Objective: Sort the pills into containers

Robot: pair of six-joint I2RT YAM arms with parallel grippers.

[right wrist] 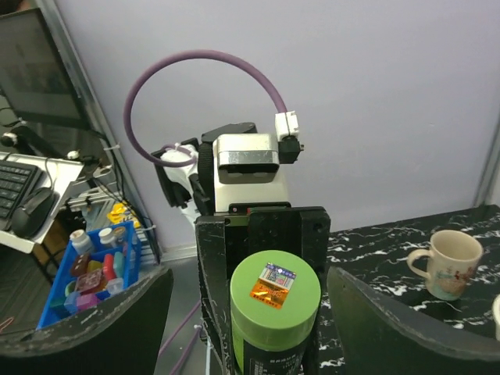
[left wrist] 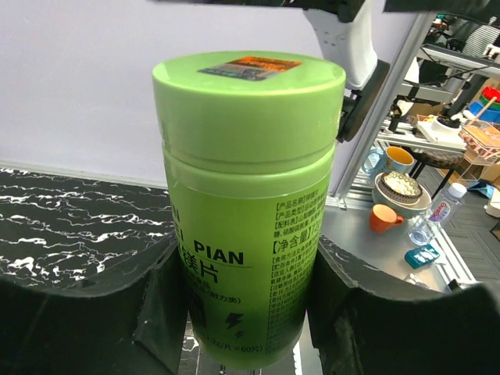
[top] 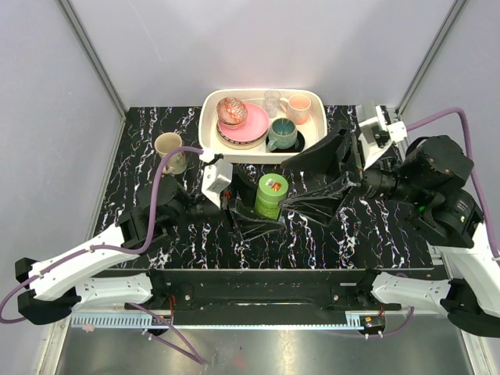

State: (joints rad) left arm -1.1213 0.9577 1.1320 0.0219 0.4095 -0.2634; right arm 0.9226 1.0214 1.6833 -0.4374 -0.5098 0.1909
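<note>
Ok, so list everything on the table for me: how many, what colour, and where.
bottle: one, green, held in the air above mid table, upright, lid on
beige mug: one, far left of table
tub: one, white, far middle of table
plates: small stack, pink, left in tub
bowl: one, red patterned, on the plates
glass: one, clear, back of tub
cup: one, pink, back right of tub
teal mug: one, front of tub, on a dark saucer
pills, containers: none in view
table: one, black marbled
left gripper: closed on the bottle's body
right gripper: open, fingers either side of the bottle's lid
</note>
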